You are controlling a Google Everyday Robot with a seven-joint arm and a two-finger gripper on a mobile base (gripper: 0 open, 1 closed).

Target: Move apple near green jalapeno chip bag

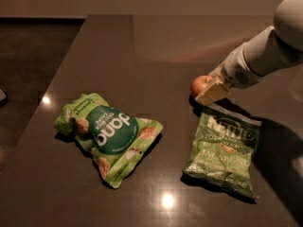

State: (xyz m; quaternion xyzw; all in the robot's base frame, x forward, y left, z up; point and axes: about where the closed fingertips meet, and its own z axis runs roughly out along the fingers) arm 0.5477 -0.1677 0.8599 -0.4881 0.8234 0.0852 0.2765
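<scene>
The small red-orange apple (pixel 199 84) sits on the dark table (pixel 142 51), just above the top left corner of the green jalapeno chip bag (pixel 224 150), which lies flat with white "Kettle" lettering. My gripper (pixel 210 91) comes in from the right on a white arm and sits right against the apple's right side, partly covering it.
A lighter green bag (pixel 106 131) with a big round dark-green label lies crumpled at the left of the table. The table's left edge runs diagonally beside a dark floor (pixel 23 56). Bright light spots reflect on the tabletop.
</scene>
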